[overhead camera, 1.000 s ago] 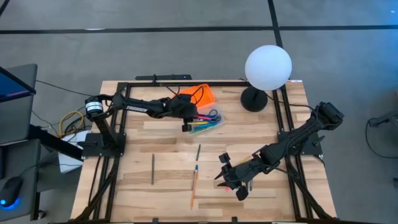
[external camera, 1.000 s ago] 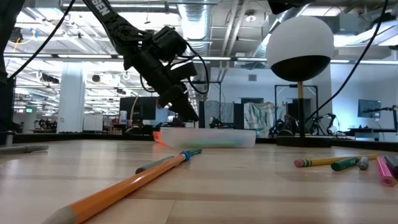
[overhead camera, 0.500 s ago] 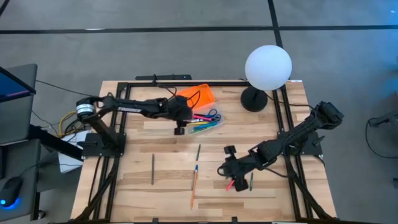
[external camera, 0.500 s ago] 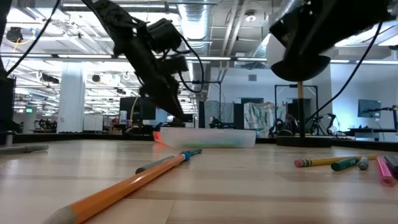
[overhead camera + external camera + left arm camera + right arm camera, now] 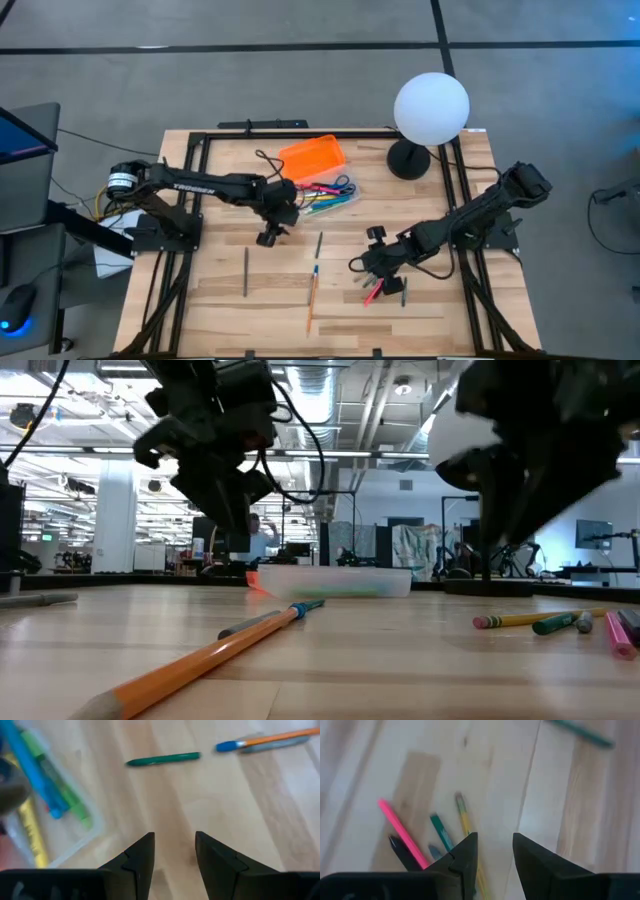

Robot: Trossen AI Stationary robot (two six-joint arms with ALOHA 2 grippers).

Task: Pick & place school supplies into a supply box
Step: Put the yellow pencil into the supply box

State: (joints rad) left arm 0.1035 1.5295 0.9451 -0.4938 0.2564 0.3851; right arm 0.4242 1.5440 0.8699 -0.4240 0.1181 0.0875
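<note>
Fingers of the left gripper (image 5: 174,851) stand a little apart with only bare wood between them — nothing is held. In the high view this left gripper (image 5: 268,236) hangs over the table (image 5: 220,300) just in front of the supply box (image 5: 335,195), whose clear tray holds blue, green and yellow markers and blue-handled scissors (image 5: 343,185). The orange lid (image 5: 312,155) lies tilted open on the far side of the tray, touching it. The left wrist view shows the tray's corner with its markers (image 5: 47,795) beside the fingers, and farther out a green pen (image 5: 163,759) and an orange pencil with a blue end (image 5: 260,740), a grey pencil just beside it.

The right gripper (image 5: 492,851) likewise has its fingers slightly parted and empty. It hovers above a small cluster of supplies near the table's right front (image 5: 375,262): a pink marker (image 5: 400,832), a teal pen (image 5: 440,832), a yellow pencil (image 5: 464,820) and a black one close together, some touching.

Between the two grippers lie the green pen (image 5: 319,244) and the orange pencil (image 5: 312,298), and a dark pencil (image 5: 245,272) sits well apart toward the left. A white globe lamp (image 5: 431,108) on a black base stands at the table's far right corner, near the box but clear of both arms.
</note>
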